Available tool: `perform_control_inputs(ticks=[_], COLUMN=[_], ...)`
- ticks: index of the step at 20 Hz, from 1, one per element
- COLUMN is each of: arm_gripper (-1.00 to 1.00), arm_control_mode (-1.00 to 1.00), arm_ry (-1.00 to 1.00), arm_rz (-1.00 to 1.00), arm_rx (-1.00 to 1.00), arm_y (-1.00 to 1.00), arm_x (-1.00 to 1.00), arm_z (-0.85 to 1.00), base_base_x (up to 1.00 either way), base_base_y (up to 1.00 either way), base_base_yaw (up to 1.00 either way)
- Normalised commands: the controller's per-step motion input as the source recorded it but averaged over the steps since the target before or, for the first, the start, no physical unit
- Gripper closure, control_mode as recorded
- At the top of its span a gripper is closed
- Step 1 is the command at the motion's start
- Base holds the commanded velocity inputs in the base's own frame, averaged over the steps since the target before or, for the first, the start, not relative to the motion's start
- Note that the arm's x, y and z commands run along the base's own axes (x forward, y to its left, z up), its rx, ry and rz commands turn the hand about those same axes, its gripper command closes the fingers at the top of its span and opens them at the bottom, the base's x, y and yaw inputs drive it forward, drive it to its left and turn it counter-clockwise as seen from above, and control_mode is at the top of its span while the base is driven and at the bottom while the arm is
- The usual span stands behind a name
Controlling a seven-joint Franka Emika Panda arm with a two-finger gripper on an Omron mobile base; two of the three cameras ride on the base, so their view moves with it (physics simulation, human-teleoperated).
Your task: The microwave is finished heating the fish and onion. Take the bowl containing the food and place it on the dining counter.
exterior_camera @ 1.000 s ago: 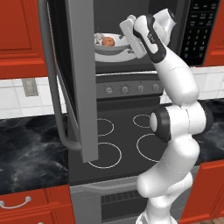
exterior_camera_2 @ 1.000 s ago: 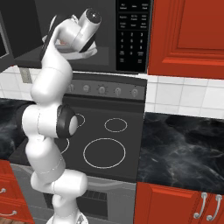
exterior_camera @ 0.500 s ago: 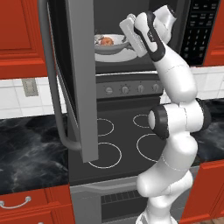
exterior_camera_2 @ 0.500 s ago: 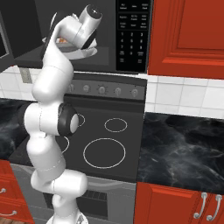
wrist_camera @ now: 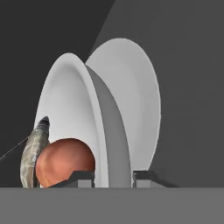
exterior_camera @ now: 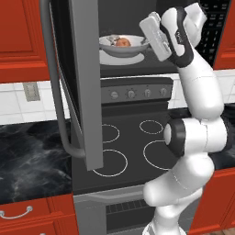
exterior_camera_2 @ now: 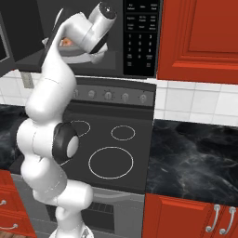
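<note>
bowl (exterior_camera: 123, 44) is inside the open microwave (exterior_camera: 137, 27), lifted just off the white turntable plate (exterior_camera: 120, 58), above the stove (exterior_camera: 133, 151). my gripper (wrist_camera: 113, 176) is clamped on its near rim, one finger inside, one outside. looks stiff and smooth, prob slippery w/ a thin rim, so i'd keep it level or the round onion (wrist_camera: 65, 162) rolls. it's wide, shallow, light grey-white; the fish (wrist_camera: 31, 155) lies beside the onion.

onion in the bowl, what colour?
Orange-red onion, clearest in the hand view.
</note>
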Motion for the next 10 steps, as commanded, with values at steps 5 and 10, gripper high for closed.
perform_control_inputs(ticks=[5,10], arm_gripper=[1.00,1.00], arm_control_mode=[-1.00,-1.00], arm_ry=[-0.21,-0.20], arm_rz=[0.06,0.05], arm_rx=[0.12,0.10], arm_y=[-0.54,-0.67], arm_x=[-1.00,-1.00], arm_z=[0.00,0.00], base_base_x=[0.00,0.00], base_base_y=[0.00,0.00], base_base_yaw=[0.00,0.00])
